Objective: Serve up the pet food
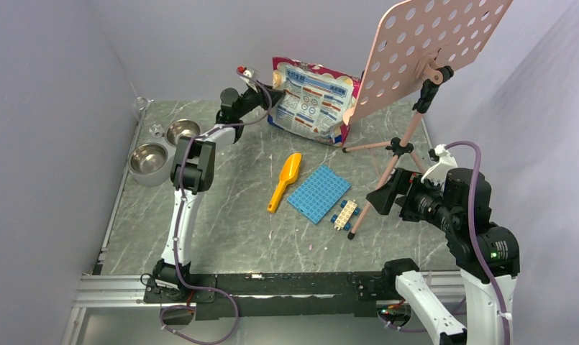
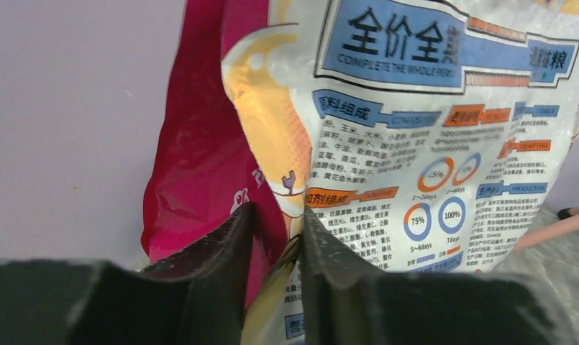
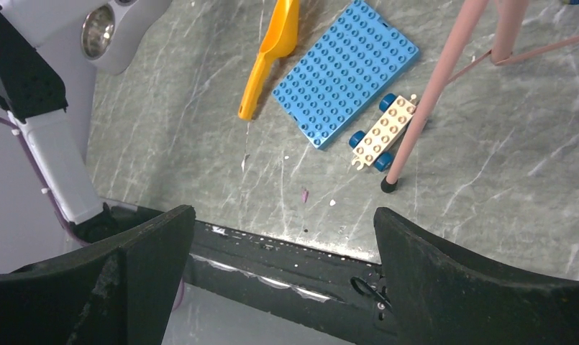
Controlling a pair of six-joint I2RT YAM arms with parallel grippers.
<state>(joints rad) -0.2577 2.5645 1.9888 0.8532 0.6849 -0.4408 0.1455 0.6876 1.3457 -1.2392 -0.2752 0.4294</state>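
The pet food pouch (image 1: pixel 315 104) stands at the back of the table, its printed white panel facing forward and its side pink. It fills the left wrist view (image 2: pixel 416 144). My left gripper (image 1: pixel 261 90) is at the pouch's left edge. In the left wrist view (image 2: pixel 279 237) its fingers are shut on a fold of that edge. No kibble shows; it is hidden inside the pouch. My right gripper (image 1: pixel 387 192) is open and empty, held over the near right of the table; it also shows in the right wrist view (image 3: pixel 283 244).
Twin steel bowls (image 1: pixel 148 158) sit at the far left. An orange scoop (image 1: pixel 285 181), a blue studded plate (image 1: pixel 318 192) and a small wheeled brick (image 1: pixel 345 214) lie mid-table. A pink perforated panel on a tripod (image 1: pixel 434 50) stands at the back right, one leg (image 3: pixel 430 93) near the brick.
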